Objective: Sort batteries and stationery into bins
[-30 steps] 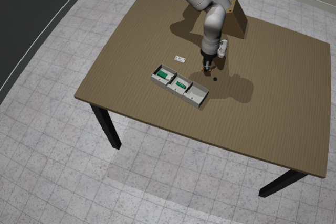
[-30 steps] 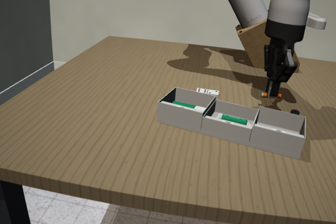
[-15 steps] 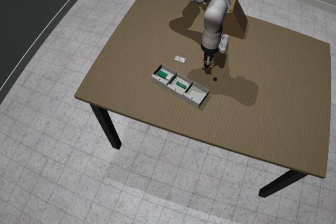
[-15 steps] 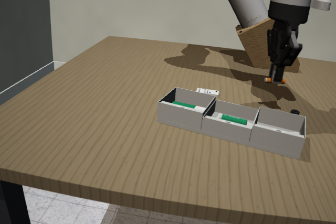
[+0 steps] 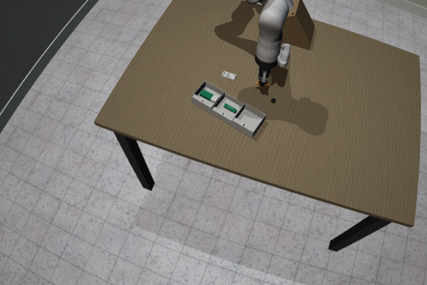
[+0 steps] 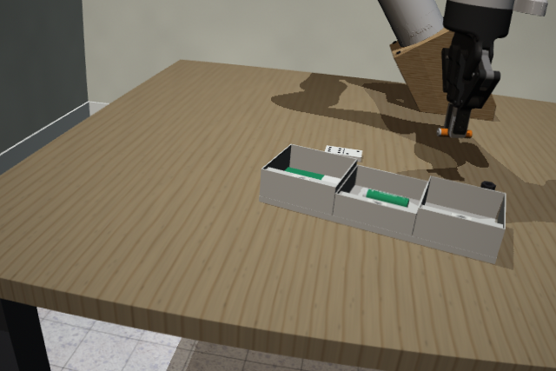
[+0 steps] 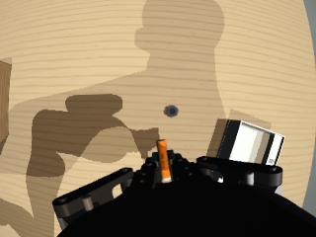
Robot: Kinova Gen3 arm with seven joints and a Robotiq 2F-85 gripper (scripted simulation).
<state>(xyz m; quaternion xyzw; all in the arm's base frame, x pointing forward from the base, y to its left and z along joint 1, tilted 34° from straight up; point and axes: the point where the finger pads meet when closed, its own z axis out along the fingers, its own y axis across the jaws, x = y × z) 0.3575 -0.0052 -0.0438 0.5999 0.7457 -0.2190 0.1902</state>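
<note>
My gripper (image 6: 455, 132) is shut on a small orange battery (image 6: 446, 135) and holds it crosswise above the table, behind the bins. It shows in the top view (image 5: 262, 83) and in the wrist view (image 7: 164, 161). Three grey bins stand joined in a row. The left bin (image 6: 306, 176) holds a green and white flat thing (image 5: 207, 95). The middle bin (image 6: 380, 198) holds a green cylinder (image 6: 387, 197). The right bin (image 6: 462, 216) looks empty. I cannot read the bin letters.
A white domino (image 5: 229, 75) lies behind the left bin. A small black nut (image 5: 273, 100) lies behind the right bin; it also shows in the wrist view (image 7: 172, 111). A wooden wedge block (image 5: 299, 25) stands at the table's far side.
</note>
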